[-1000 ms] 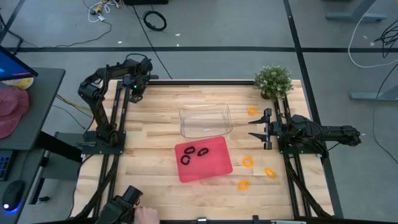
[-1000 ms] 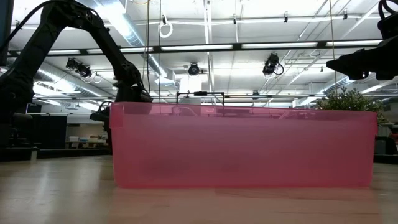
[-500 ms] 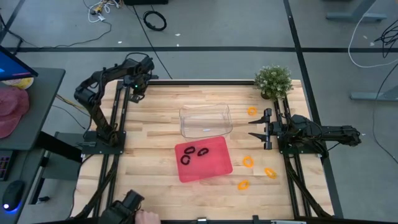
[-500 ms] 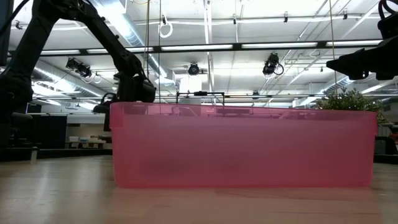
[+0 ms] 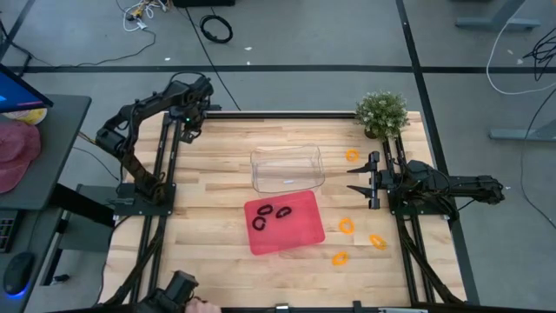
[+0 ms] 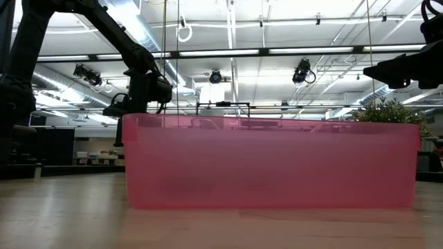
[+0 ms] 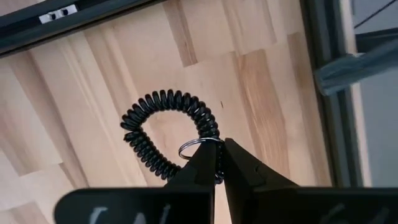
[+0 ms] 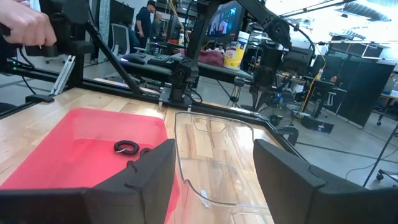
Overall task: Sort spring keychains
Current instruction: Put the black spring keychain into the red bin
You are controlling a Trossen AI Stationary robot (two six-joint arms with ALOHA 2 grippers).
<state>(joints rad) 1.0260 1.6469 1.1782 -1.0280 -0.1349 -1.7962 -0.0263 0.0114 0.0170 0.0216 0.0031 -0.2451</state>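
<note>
My left gripper point(image 5: 189, 124) hangs over the table's far left corner, pointing down, shut on a black spring keychain point(image 7: 163, 127). Three more black keychains point(image 5: 271, 216) lie in the red tray point(image 5: 304, 235) at the middle near side. Orange keychains lie on the wood at the right: one point(image 5: 351, 156) beside the plant and three point(image 5: 346, 226) point(image 5: 377, 241) point(image 5: 340, 258) right of the tray. My right gripper point(image 5: 363, 180) waits level at the right edge, open, with nothing between its fingers point(image 8: 152, 177). My left gripper pinches the black keychain's coil beside its metal ring point(image 7: 214, 167) between its two fingertips. The fingers come from above, pointing down. The loop hangs below them over the wood; whether it is clear of the table I cannot tell.
A clear plastic container point(image 5: 287, 168) stands just beyond the red tray. A small potted plant point(image 5: 382, 113) sits at the far right corner. A person's hand point(image 5: 201, 305) with a dark object shows at the table's near edge.
My left gripper has risen at the far left corner, staying shut, and the black keychain has gone up with it. The arm's elbow has swung out toward the left. The person's hand at the near edge has drawn back.
</note>
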